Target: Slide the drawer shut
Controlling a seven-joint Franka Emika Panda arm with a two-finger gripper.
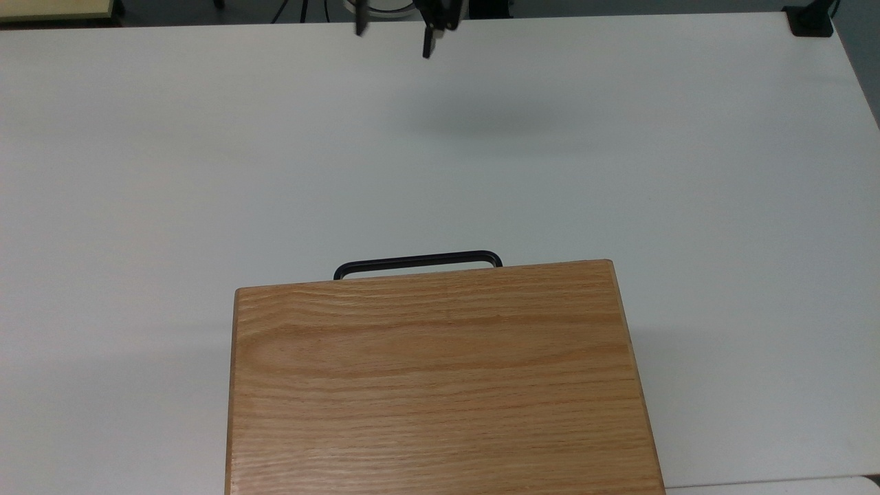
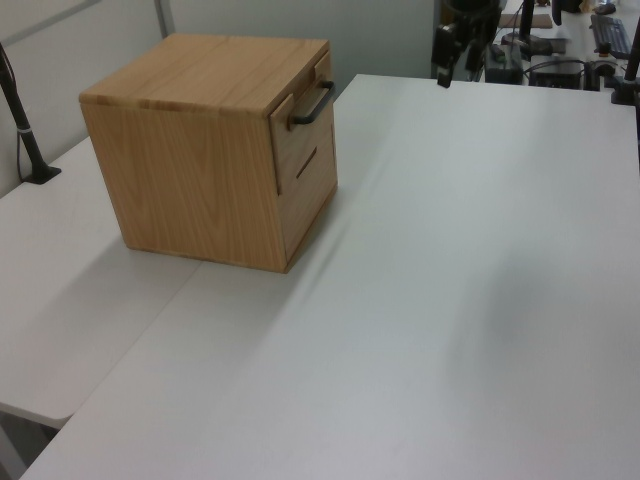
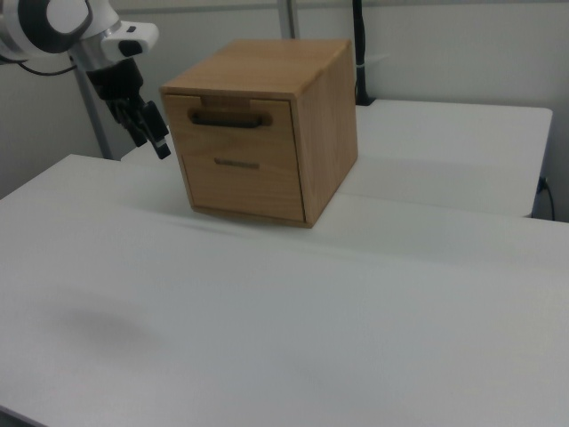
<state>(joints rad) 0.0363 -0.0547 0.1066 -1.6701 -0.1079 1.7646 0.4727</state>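
hand: fingers apart, nothing between them; up in the air above the counter, at the top edge of the top view
hand, right view: hangs off the white arm, fingertips pointing down and toward the cabinet front
drawer: upper one of two in the wooden cabinet; sits ahead of the hand, clear of it, no contact
drawer state: pushed in, front panel looks about flush with the cabinet face in the right view; in the top view none of the tray shows past the cabinet top
handle: thin black bar on the drawer front, sticks out past the cabinet's top edge toward the hand; well apart from the fingertips in the top view, bare counter between them
height: in the right view the fingertips are about level with the handle, off to the right view's left of it
lower drawer: below the upper one, shut, with a short dark slot as its pull
counter: white, faint shadow under the hand
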